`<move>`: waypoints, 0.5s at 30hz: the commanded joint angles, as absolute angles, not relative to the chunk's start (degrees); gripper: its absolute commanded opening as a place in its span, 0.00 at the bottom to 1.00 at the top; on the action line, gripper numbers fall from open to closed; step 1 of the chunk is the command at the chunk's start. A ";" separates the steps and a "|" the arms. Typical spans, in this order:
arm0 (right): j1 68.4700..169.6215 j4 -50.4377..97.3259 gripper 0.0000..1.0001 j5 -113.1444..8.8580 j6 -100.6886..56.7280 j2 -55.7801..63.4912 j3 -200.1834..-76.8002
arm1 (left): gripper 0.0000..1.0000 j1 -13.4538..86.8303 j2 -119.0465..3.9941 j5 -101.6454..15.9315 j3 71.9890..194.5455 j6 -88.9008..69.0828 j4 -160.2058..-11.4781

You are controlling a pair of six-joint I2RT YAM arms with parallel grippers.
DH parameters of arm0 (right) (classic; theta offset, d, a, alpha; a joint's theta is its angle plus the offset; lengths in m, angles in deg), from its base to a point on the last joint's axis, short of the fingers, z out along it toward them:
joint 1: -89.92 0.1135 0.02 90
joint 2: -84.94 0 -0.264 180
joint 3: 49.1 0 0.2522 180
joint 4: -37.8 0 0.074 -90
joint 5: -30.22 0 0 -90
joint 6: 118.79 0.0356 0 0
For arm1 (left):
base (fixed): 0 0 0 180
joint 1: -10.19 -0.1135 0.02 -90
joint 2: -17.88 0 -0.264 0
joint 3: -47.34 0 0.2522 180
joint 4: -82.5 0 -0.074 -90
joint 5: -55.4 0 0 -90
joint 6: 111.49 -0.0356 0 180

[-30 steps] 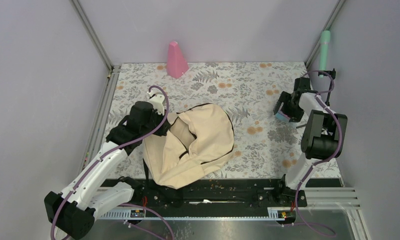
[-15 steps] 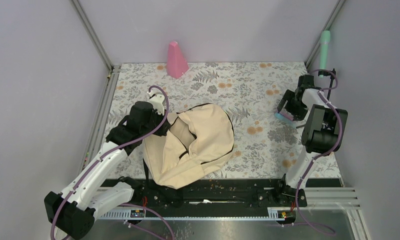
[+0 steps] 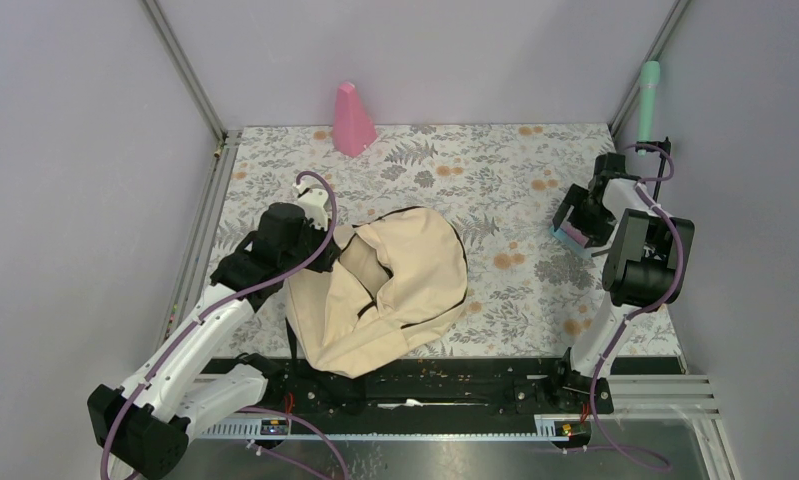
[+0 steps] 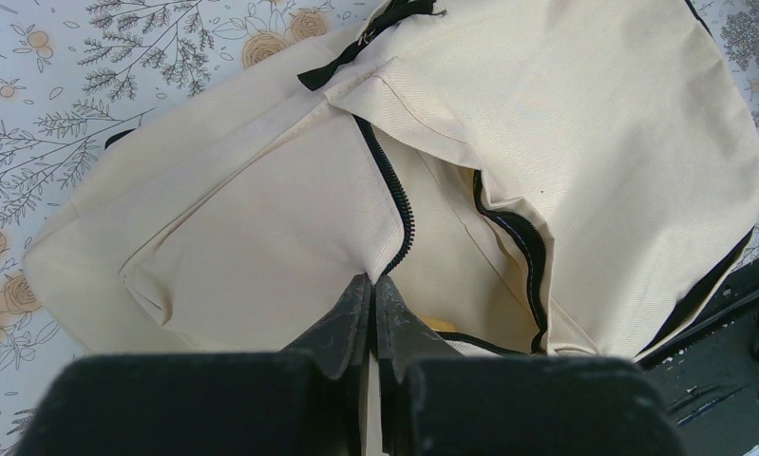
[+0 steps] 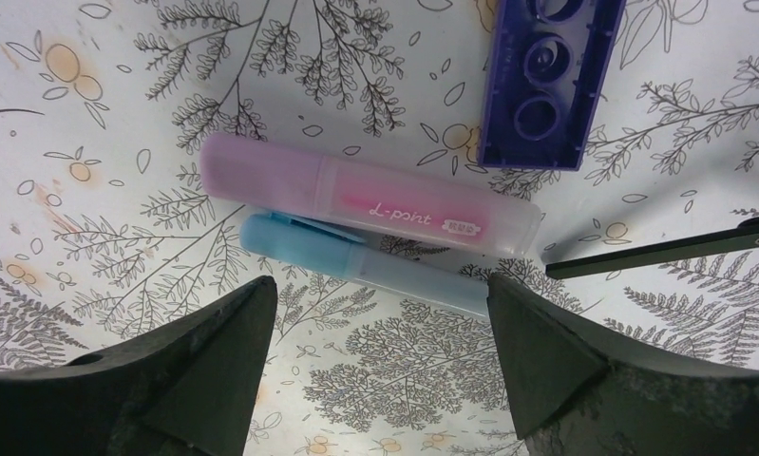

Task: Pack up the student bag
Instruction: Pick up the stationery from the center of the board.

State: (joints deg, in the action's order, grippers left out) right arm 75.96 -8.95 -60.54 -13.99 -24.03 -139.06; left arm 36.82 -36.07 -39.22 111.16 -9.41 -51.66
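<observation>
The student bag (image 3: 405, 285) is a big beige fabric backpack lying at the near centre-left, its main zipper undone. My left gripper (image 4: 373, 282) is shut on the edge of the bag's (image 4: 565, 114) opening, right beside the zipper teeth, pinching the fabric. A bit of yellow (image 4: 439, 325) shows inside the opening. My right gripper (image 5: 380, 294) is open just above the table at the right. A pink highlighter (image 5: 366, 195) and a blue highlighter (image 5: 356, 261) lie side by side just beyond its fingertips. Nothing is between its fingers.
A purple plastic block (image 5: 551, 81) lies beyond the highlighters, and a thin black rod (image 5: 660, 252) to their right. A pink cone (image 3: 352, 120) stands at the back edge. A green cylinder (image 3: 648, 100) stands at the back right corner post.
My right gripper has shifted a little to the right and back, staying open over the highlighters. The left arm and the bag have not moved.
</observation>
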 commanded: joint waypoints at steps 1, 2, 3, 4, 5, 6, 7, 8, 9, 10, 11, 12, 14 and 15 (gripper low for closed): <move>75.86 -10.54 0.89 -61.95 -13.22 -21.07 -137.84 | 0.00 36.28 -33.80 -39.59 111.84 -9.36 -55.81; 75.86 -10.45 0.89 -61.98 -13.16 -20.82 -137.49 | 0.00 36.29 -33.76 -39.56 111.86 -9.36 -55.85; 75.86 -10.17 0.89 -61.09 -13.02 -20.58 -137.04 | 0.00 36.21 -33.73 -39.59 111.82 -9.36 -55.85; 75.86 -9.64 0.88 -60.16 -12.94 -20.33 -136.51 | 0.00 36.24 -33.79 -39.53 111.81 -9.36 -55.87; 75.86 -9.12 0.88 -58.20 -12.68 -20.21 -135.80 | 0.00 36.25 -33.80 -39.60 111.81 -9.36 -55.88; 75.86 -8.75 0.87 -57.35 -12.45 -20.17 -135.08 | 0.00 36.27 -33.78 -39.55 111.83 -9.36 -55.88; 75.86 -8.69 0.86 -57.10 -12.34 -20.18 -134.47 | 0.00 36.29 -33.87 -39.57 111.81 -9.36 -55.88; 75.86 -8.59 0.84 -56.94 -12.32 -20.18 -133.89 | 0.00 36.25 -33.89 -39.60 111.77 -9.36 -55.88; 75.92 -8.52 0.83 -56.79 -12.38 -19.91 -133.41 | 0.00 36.28 -33.89 -39.64 111.83 -9.36 -55.88; 75.94 -8.19 0.82 -56.34 -12.21 -19.28 -132.61 | 0.00 36.28 -33.89 -39.68 111.81 -9.36 -55.88; 75.94 -7.73 0.80 -55.87 -12.07 -18.76 -131.94 | 0.00 36.22 -33.95 -39.66 111.81 -9.37 -55.88; 75.94 -7.37 0.80 -55.49 -11.73 -18.31 -131.52 | 0.00 36.26 -33.97 -39.81 111.81 -9.36 -55.88; 76.01 -7.27 0.77 -55.16 -11.45 -17.87 -130.69 | 0.00 36.28 -33.98 -39.78 111.81 -9.36 -55.88; 76.07 -7.25 0.76 -55.13 -11.33 -17.82 -130.28 | 0.00 36.26 -33.98 -39.80 111.81 -9.36 -55.88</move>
